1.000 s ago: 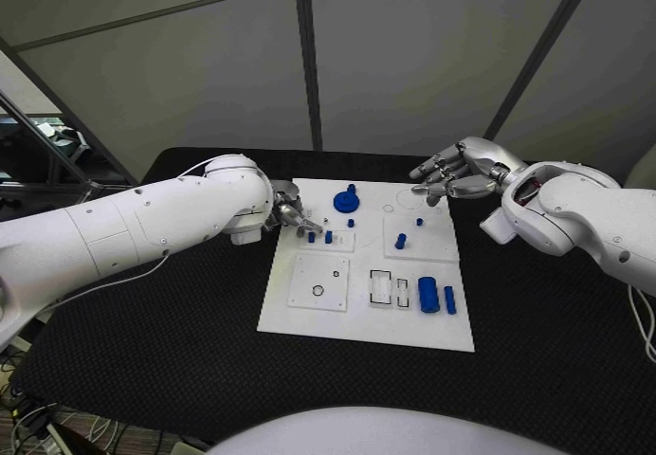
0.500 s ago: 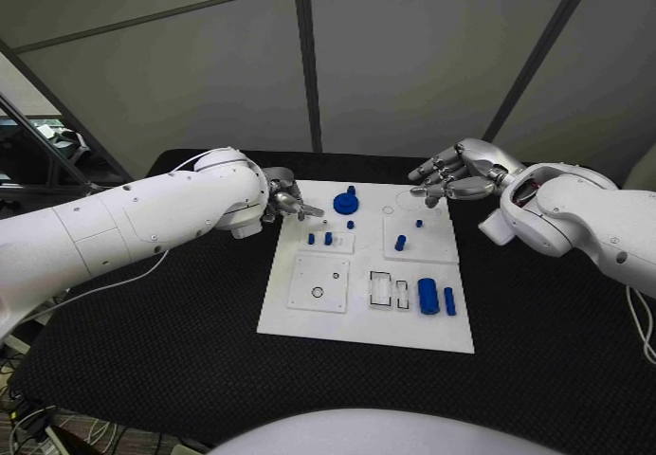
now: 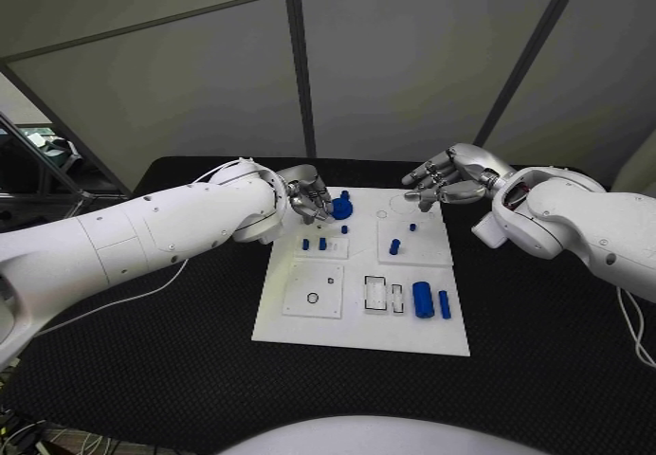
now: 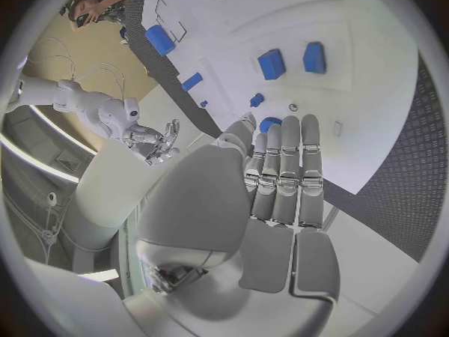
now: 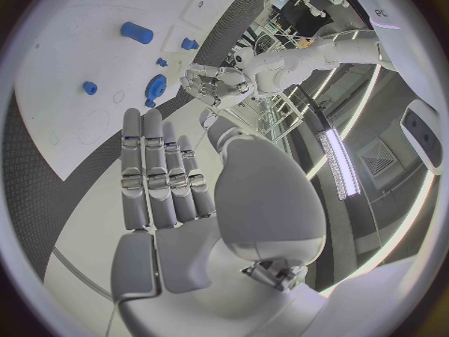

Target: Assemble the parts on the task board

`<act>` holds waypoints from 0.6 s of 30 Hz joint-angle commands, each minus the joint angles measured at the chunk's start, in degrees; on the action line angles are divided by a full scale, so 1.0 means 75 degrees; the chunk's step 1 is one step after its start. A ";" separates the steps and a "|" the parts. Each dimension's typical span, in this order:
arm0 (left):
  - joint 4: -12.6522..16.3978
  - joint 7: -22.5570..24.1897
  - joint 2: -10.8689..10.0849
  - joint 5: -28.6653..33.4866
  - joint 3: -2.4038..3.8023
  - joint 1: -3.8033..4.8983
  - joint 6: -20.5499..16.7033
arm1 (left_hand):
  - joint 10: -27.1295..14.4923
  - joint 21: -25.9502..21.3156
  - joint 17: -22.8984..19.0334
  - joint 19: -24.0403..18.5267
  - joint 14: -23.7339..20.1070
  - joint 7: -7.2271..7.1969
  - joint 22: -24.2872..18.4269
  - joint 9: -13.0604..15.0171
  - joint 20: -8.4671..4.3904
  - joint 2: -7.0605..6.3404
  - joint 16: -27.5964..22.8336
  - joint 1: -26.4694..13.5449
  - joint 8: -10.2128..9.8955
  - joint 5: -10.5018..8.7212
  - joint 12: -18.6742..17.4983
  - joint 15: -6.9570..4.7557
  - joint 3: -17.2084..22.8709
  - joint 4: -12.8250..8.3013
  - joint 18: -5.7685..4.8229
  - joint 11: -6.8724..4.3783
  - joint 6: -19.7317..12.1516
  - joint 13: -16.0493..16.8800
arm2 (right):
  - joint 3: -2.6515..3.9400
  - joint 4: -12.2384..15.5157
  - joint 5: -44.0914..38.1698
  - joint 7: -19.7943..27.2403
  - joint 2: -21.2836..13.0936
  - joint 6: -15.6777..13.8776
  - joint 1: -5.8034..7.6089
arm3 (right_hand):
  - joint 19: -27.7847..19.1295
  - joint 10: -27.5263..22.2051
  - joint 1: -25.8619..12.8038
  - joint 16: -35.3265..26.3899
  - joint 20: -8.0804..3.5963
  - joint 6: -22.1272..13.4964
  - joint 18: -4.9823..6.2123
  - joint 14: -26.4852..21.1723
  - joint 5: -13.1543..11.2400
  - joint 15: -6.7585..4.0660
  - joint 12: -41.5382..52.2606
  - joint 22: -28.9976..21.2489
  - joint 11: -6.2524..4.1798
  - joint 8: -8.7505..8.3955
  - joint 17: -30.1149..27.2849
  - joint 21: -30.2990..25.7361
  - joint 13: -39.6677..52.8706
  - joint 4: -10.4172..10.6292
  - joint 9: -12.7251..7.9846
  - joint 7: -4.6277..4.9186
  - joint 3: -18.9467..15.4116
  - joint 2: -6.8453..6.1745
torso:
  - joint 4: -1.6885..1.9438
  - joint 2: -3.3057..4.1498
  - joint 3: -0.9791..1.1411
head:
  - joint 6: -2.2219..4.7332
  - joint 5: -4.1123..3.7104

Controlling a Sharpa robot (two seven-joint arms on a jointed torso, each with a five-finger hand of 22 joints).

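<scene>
Writing is nowhere legible on the white task board [image 3: 358,318], which lies mid-bench with small blue parts [image 3: 424,299] on it. Since a second ago the left hand [image 3: 309,202] has moved from the board's left edge toward the far side, next to the round blue part [image 3: 342,204]; it holds nothing, fingers straight. Over the far right corner, the right hand [image 3: 451,178] hovers empty, fingers apart.

The white plastic task board [image 3: 358,322] lies mid-table on the black table [image 3: 164,351] (small blue parts [image 3: 423,298] on it).
</scene>
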 commanded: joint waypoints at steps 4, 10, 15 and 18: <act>-0.0257 0.0954 0.0279 -0.0846 -0.0067 0.0021 -0.0527 | -0.0019 -0.0163 -0.0186 0.0202 0.0167 -0.0035 -0.0103 -0.0599 0.0066 -0.0265 0.0001 -0.0111 0.0002 -0.0176 -0.0195 0.0017 0.0006 0.0036 0.0043 0.0095 -0.0020 -0.0753 | 0.0005 -0.0001 -0.0004 0.0068 0.0023 -0.0008 0.0015 | 0.0061 0.0050 -0.0076 -0.0064 -0.0021 0.0028 0.0083 0.0053 0.0035 0.0001 -0.0049 -0.0021 -0.0011 -0.0006 -0.0010 -0.0044 -0.0017 -0.0003 0.0004 0.0033 -0.0027 0.0031 | 0.0000 0.0008 -0.0003 | 0.0033 -0.0025; -0.0451 0.0989 0.0520 -0.1319 -0.0138 0.0011 -0.0369 | 0.0044 -0.0014 -0.0244 0.0693 0.0678 -0.0047 -0.0028 -0.1076 -0.0031 -0.0280 0.0301 -0.0098 0.0021 -0.0176 -0.0199 -0.0091 0.0048 -0.0043 0.0076 0.0044 0.0065 -0.1364 | 0.0005 -0.0011 -0.0004 0.0070 0.0042 -0.0002 0.0015 | 0.0061 0.0050 -0.0076 -0.0064 -0.0021 0.0028 0.0083 0.0053 0.0035 0.0001 -0.0049 -0.0021 -0.0011 -0.0006 -0.0010 -0.0044 -0.0017 -0.0003 0.0004 0.0033 -0.0027 0.0031 | -0.0011 0.0009 -0.0002 | 0.0054 -0.0035; -0.0621 0.0873 0.0700 -0.1673 -0.0166 0.0003 -0.0098 | 0.0060 0.0268 -0.0127 0.1092 0.1157 -0.0056 0.0165 -0.1394 -0.0135 -0.0277 0.0796 -0.0134 0.0032 -0.0180 -0.0170 -0.0180 0.0056 -0.0107 0.0082 -0.0012 0.0124 -0.1800 | 0.0005 -0.0013 -0.0004 0.0071 0.0058 0.0005 0.0015 | 0.0068 0.0052 -0.0083 -0.0071 -0.0021 0.0030 0.0084 0.0059 0.0037 0.0000 -0.0049 -0.0027 -0.0012 -0.0006 -0.0010 -0.0052 -0.0022 0.0001 0.0005 0.0033 -0.0024 0.0048 | -0.0019 0.0011 0.0001 | 0.0050 -0.0047; -0.0695 0.0759 0.0774 -0.1897 -0.0173 0.0002 0.0145 | 0.0098 0.0592 0.0437 0.1384 0.1682 -0.0047 0.0402 -0.1588 -0.0208 -0.0256 0.1717 -0.0179 0.0057 -0.0166 -0.0113 -0.0250 0.0075 -0.0140 0.0078 -0.0055 0.0227 -0.2083 | 0.0005 -0.0015 -0.0004 0.0072 0.0064 0.0008 0.0015 | 0.0068 0.0052 -0.0083 -0.0071 -0.0021 0.0030 0.0084 0.0059 0.0037 0.0000 -0.0049 -0.0027 -0.0012 -0.0006 -0.0010 -0.0052 -0.0022 0.0001 0.0005 0.0033 -0.0024 0.0048 | -0.0020 0.0007 -0.0001 | 0.0045 -0.0054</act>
